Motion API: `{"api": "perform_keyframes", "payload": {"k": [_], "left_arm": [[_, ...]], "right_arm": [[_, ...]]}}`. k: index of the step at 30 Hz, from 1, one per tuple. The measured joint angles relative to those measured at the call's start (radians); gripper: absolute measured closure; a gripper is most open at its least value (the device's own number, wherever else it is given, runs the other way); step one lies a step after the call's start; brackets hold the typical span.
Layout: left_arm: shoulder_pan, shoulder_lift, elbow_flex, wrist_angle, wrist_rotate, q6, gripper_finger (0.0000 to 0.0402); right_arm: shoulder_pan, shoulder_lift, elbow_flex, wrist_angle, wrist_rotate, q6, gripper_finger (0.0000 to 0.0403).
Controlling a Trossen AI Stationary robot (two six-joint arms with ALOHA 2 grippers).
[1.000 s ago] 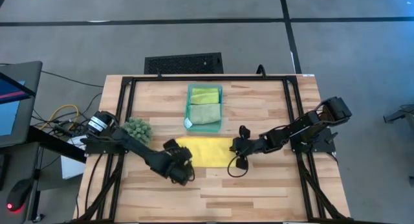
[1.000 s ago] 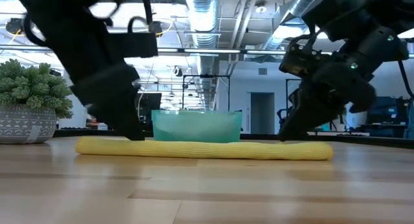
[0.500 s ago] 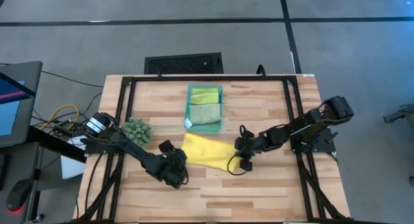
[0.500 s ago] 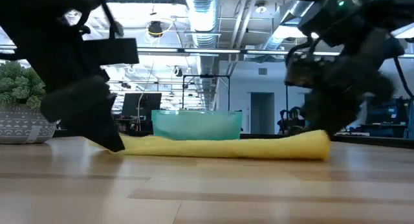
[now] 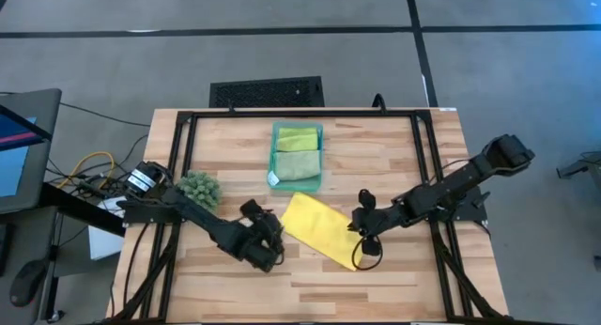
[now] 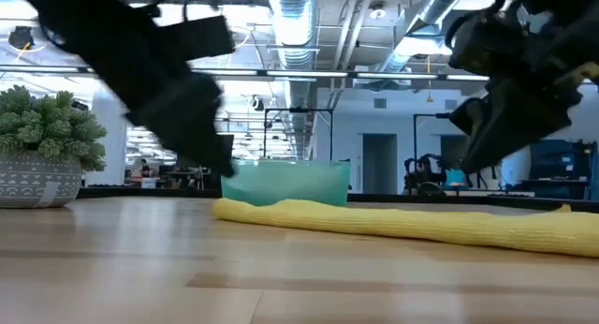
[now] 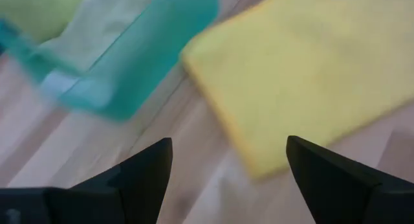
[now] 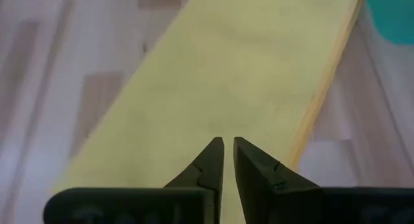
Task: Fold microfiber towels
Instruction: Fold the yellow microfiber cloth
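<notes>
The wooden table is lying bare around both grippers; right gripper is hovering nearly closed above the yellow towel, left gripper gaping wide beside its edge.

Yellow towel now lies diagonally, its right end dragged toward lower right by the right end effector.
</notes>
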Motion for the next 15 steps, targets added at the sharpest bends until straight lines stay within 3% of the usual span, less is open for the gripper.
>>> {"api": "perform_keyframes", "payload": {"k": [7, 12, 15], "left_arm": [[0.122, 0.070, 0.001, 0.246, 0.116, 0.201, 0.0106], [0.194, 0.131, 0.005, 0.256, 0.142, 0.252, 0.0106], [0.223, 0.125, 0.035, 0.178, 0.154, 0.289, 0.0106]], "right_arm": [[-0.002, 0.106, -0.011, -0.031, -0.064, -0.050, 0.0343], [0.032, 0.177, -0.007, 0.021, -0.272, -0.044, 0.0343], [0.065, 0.203, 0.008, 0.090, -0.371, -0.071, 0.0343]]}}
